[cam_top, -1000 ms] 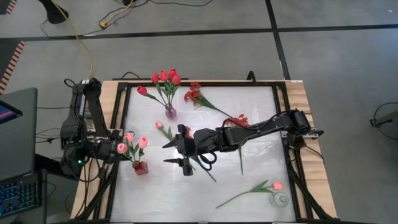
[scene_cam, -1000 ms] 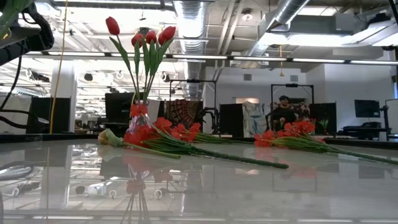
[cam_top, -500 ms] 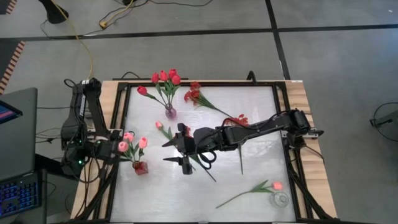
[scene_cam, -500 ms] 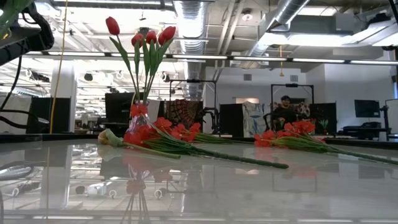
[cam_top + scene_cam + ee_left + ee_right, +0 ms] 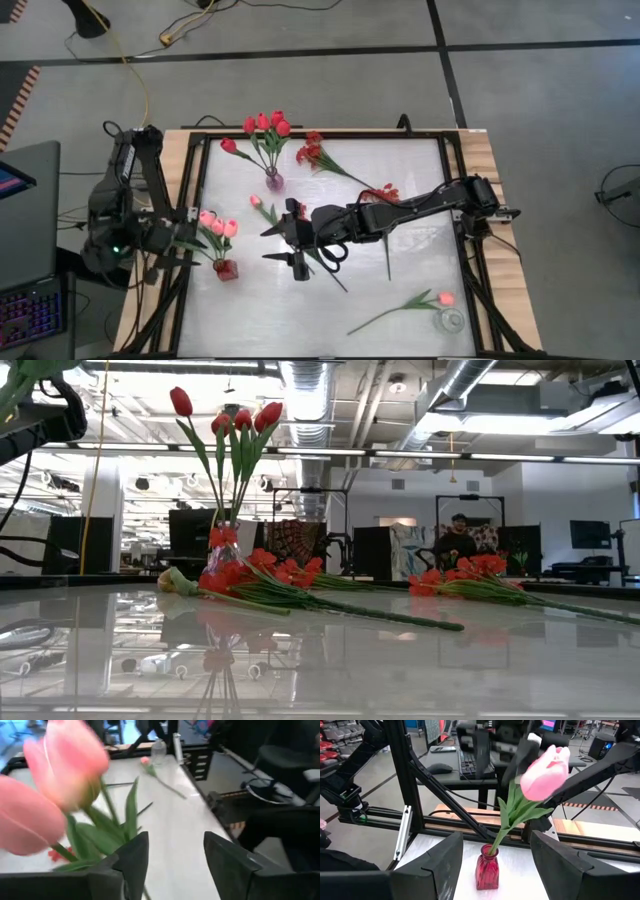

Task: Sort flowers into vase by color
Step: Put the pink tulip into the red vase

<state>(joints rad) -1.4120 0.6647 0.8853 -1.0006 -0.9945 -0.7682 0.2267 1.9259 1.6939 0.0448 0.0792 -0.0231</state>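
High view: my left gripper [image 5: 172, 241], fingers spread, left of pink tulips [image 5: 216, 224] in red vase [image 5: 226, 269]; right gripper [image 5: 283, 245] open mid-frame.

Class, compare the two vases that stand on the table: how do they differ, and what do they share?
The red vase stands near the left edge; the purple vase stands farther back. The red vase holds pink tulips; the purple vase holds red tulips. Both stand upright with stems in them.

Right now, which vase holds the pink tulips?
The red vase at the table's left edge, beside the left gripper; the purple vase farther back holds red tulips.
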